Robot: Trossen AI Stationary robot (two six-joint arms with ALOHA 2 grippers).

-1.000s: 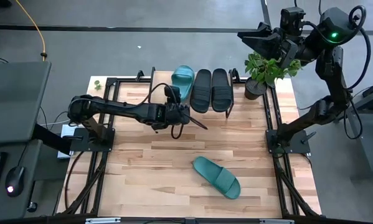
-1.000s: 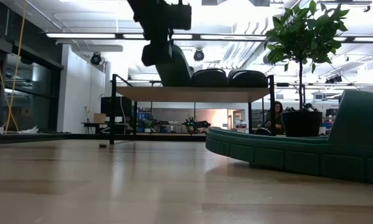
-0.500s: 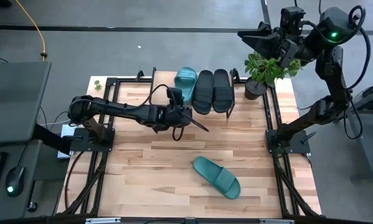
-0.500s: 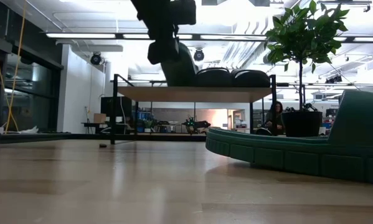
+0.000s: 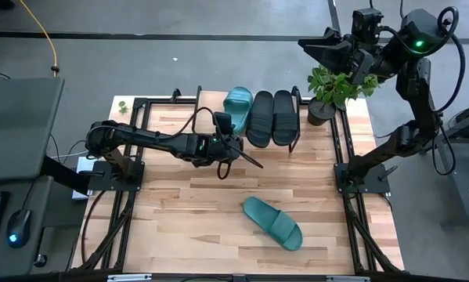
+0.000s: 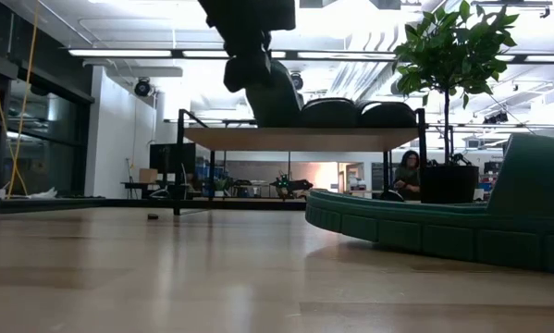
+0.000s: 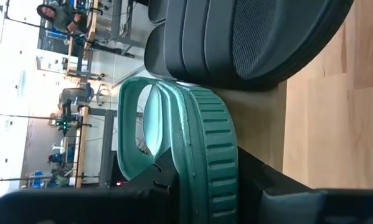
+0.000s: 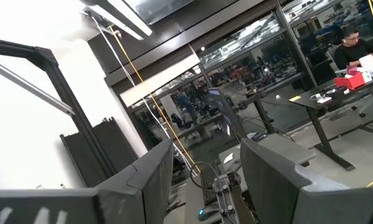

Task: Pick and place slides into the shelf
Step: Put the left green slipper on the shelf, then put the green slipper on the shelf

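The shelf [image 5: 218, 99] stands at the table's far middle. Two black slides [image 5: 270, 117] lie side by side on its top board. A teal slide [image 5: 237, 103] stands tilted on its long edge at their left, close against the nearer black slide [image 7: 236, 37]. My left gripper [image 5: 231, 127] is shut on its near end. A second teal slide [image 5: 272, 222] lies flat on the table, near right of centre. My right gripper [image 8: 205, 180] hangs open and raised beyond the far right corner. My left gripper pinches the teal slide's near end [image 7: 202, 177] between its two fingers, one on the footbed side by the strap [image 7: 133, 134] and one on the ribbed underside. It comes from the near left, slanting down. The slide stays on edge on the shelf's top [image 6: 286, 139].
A potted plant [image 5: 330, 88] stands at the table's far right corner, just right of the shelf. Black metal frames [image 5: 136, 141] run along the table's left and right sides. The bare wooden tabletop [image 5: 187, 204] spreads out before the shelf.
My left gripper has gone a little toward the table's right edge with the teal slide. The whole shelf, with both black slides on it, has slid the same way toward the plant.
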